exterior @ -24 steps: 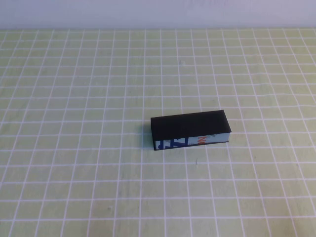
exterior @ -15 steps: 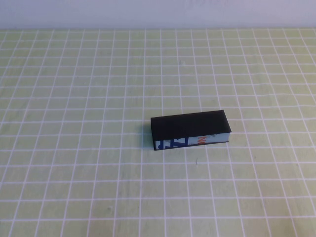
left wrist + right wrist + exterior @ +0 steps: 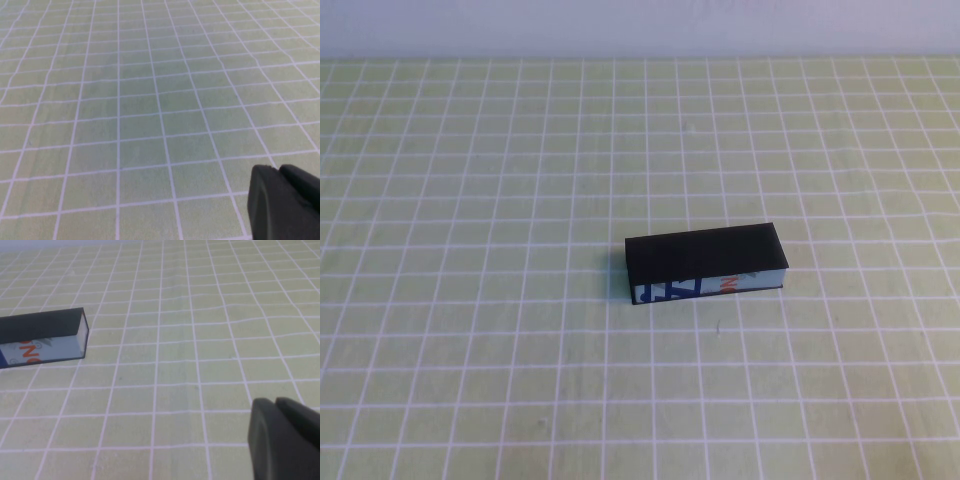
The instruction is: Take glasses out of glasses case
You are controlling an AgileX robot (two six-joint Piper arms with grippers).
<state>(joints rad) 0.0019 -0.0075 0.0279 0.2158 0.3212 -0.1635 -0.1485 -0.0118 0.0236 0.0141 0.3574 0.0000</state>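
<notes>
From my seat the nearest thing in either wrist camera is a dark, rounded piece of the gripper itself. The left gripper (image 3: 285, 202) shows only as that black lump at the frame's corner, low over the green checked tablecloth (image 3: 150, 100); I cannot tell how its jaws stand. Ahead of it I see nothing but cloth with white grid lines, and the case does not appear in that camera at all.

The right gripper (image 3: 282, 437) shows the same way, a single black lump above the cloth, and again I cannot tell whether its jaws are apart or together. Beyond it lies bare cloth, with nothing between the jaws and the glasses case (image 3: 42, 337). The case sits well apart from that gripper, ahead and off to one side, with its end wall and part of the white printed side turned my way.

In the high camera neither arm is in view. The glasses case (image 3: 705, 263) lies flat on the tablecloth (image 3: 470, 200) near the middle, its black lid down and its white front with blue and orange print facing the robot. With the lid shut, I cannot see the glasses.
</notes>
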